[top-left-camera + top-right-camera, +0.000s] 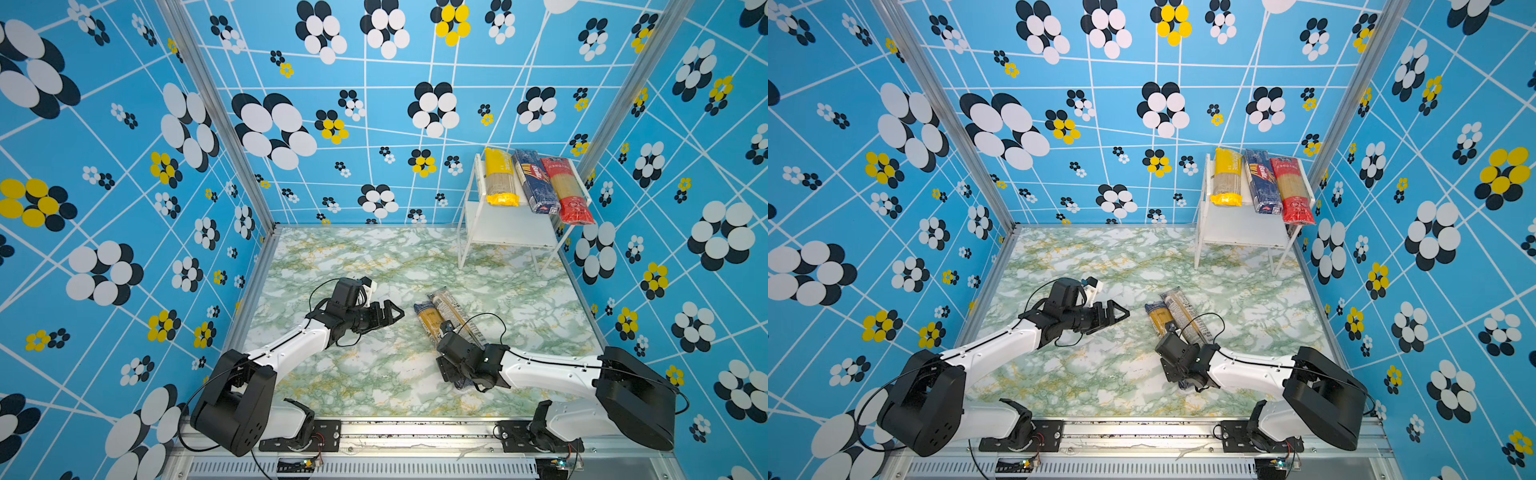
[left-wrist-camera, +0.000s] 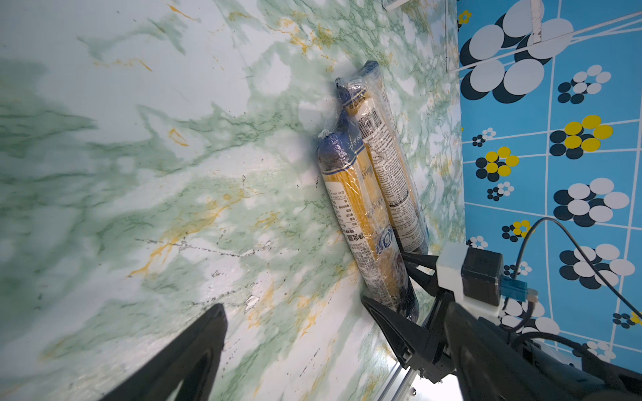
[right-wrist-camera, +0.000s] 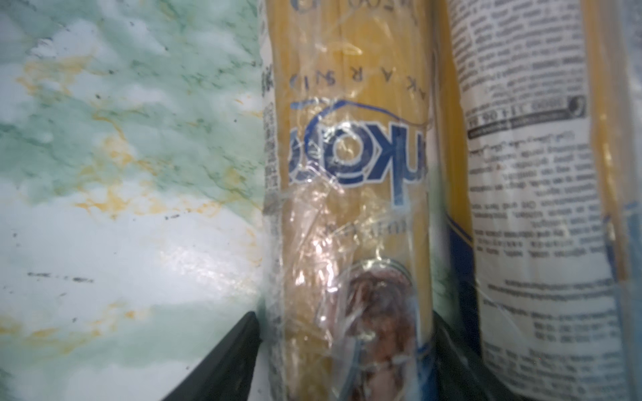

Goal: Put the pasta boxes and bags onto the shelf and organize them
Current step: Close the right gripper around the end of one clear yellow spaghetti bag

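Left gripper (image 1: 390,314) hovers, jaws wide, empty. Right gripper (image 3: 347,330) has its jaws straddling one slim clear spaghetti pack with dark-blue ends (image 1: 428,319), lying against its twin (image 1: 451,309) on the green marbled desk (image 1: 332,257); can't tell if it's pinched yet. Best bet: squeeze only that one, lift level, head for the white two-tier shelf (image 1: 503,226), bare lower board.

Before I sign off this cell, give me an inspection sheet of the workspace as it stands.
Surface: green marbled tabletop, scuffed.
Job's things: yellow pack, blue Barilla pack, red pack on shelf top tier; two clear packs lying side by side on tabletop.
Clutter: nothing seen.
Grippers: left gripper open, empty; right gripper straddles one clear pack, grip unclear.
Cables: black wrist cable loops free above right gripper.
Surroundings: blue flower-print walls.
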Action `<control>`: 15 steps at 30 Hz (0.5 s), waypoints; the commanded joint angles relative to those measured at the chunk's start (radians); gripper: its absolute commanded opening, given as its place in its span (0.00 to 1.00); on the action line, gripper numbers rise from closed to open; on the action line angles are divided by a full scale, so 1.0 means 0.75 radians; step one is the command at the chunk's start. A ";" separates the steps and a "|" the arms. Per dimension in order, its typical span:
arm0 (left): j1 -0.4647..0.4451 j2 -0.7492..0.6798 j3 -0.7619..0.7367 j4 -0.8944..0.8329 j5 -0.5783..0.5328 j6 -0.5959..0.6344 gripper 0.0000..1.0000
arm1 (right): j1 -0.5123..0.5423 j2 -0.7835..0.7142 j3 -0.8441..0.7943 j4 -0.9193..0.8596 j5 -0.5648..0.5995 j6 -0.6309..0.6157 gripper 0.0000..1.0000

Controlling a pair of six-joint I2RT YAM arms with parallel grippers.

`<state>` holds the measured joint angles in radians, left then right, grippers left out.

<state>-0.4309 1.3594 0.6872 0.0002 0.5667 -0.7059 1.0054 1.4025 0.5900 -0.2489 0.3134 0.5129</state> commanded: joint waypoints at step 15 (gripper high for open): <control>-0.001 -0.037 -0.018 0.003 -0.025 0.020 0.99 | 0.016 -0.020 -0.016 0.049 0.021 0.062 0.46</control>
<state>-0.4305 1.3502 0.6872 0.0029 0.5571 -0.7059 1.0180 1.4158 0.6048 -0.2256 0.3279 0.5350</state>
